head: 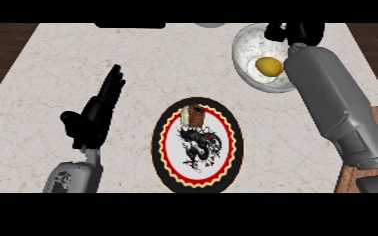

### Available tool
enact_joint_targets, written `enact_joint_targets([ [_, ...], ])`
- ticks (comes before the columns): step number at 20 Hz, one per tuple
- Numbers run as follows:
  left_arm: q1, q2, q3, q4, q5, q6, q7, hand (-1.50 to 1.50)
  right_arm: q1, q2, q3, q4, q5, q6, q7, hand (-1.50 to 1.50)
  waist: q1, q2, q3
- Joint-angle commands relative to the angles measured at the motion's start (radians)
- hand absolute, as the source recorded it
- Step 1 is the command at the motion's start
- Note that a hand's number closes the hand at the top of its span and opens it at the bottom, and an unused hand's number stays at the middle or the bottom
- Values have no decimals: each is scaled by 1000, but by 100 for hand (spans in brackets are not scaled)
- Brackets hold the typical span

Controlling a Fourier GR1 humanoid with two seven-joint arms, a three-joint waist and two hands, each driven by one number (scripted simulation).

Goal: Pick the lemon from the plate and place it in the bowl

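The lemon (269,66) lies inside the bowl (247,42) at the upper right of the frame, resting on the bowl's pale inner surface towards its right side, just beside the grey right forearm (332,100) that crosses the bowl's rim. That forearm runs up from the lower right edge, and the right hand (299,31) shows above the bowl at the top of the frame, its black fingers partly cut by the upper edge; it is apart from the lemon, but whether its fingers are spread or curled I cannot tell

The plate (164,150) sits at the lower centre of the frame on the pale marbled worktop (162,65), well apart from the bowl. It has a black rim, a red and yellow scalloped ring and a dark dragon-like figure on white; a small brown and cream patch shows near its top

At the left of the frame the left hand (92,117) stands with straight fingers pointing up and thumb out to the side, holding nothing, above its grey forearm (74,177)
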Motion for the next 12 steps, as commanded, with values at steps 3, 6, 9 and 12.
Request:
enact_joint_targets([
  [3, -44, 11, 14, -34, 15, -5, 76, 0, 90, 5, -124, 81, -171, 47, -249, -150, 5, 3, 1],
  [6, -11, 18, 40, 15, 27, -16, -10, 0, 90, -16, -148, 51, -211, 117, -339, -150, -8, -4, 0],
  [9, -14, 11, 35, 27, 22, -12, -5, 0, 82, 21, -199, 40, -266, 65, -424, -150, -6, -4, 0],
  [12, -5, -2, 16, 44, 4, -7, -32, 0, 65, 27, -243, 21, -289, -37, -489, -150, -4, -2, 0],
])
